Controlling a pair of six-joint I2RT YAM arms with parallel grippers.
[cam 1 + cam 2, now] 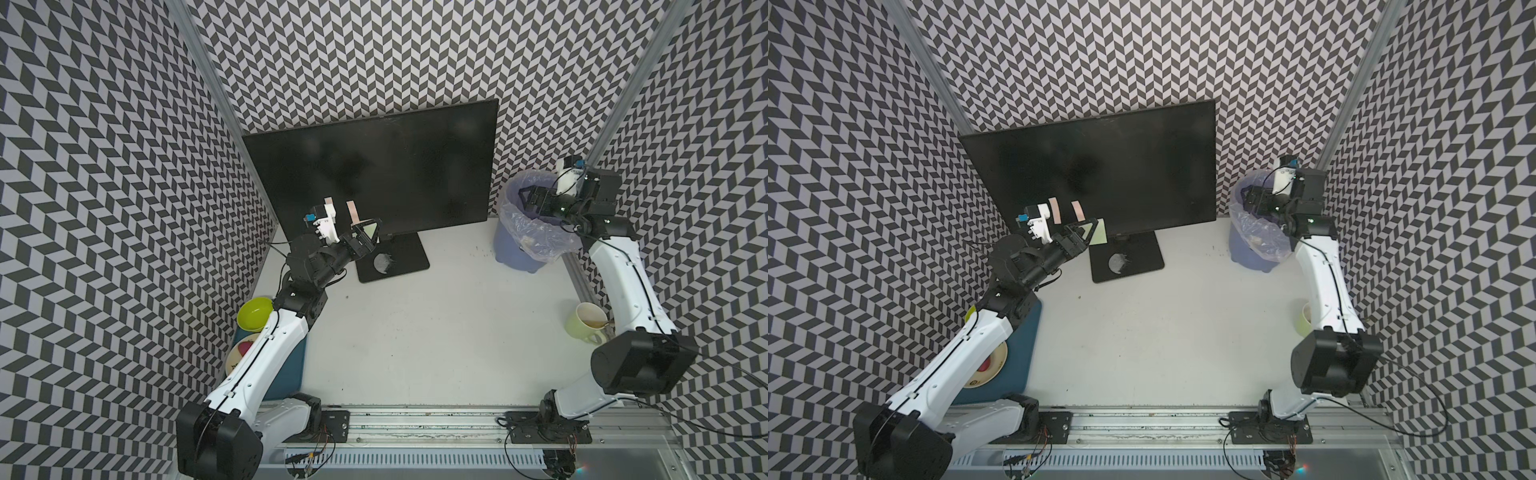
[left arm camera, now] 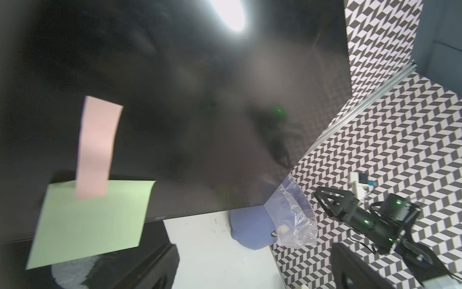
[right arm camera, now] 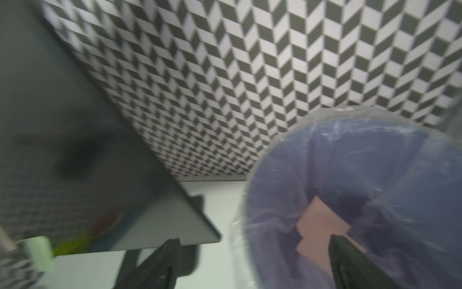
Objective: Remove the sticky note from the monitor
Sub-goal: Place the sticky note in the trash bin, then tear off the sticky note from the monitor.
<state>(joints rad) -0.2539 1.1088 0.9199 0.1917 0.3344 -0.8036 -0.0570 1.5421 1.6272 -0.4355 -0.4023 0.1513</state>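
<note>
Square green note clings to glossy monitor; left gripper gapes empty beside it. Over the crinkly-lined bin, the right gripper gapes empty.

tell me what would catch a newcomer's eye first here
The big black monitor stands at the back of the white table against dizzying chevron walls. A pale green sticky note hangs at its lower edge, close to the left gripper. The right gripper hovers over a bag-lined blue bin with a pink note inside.
</note>
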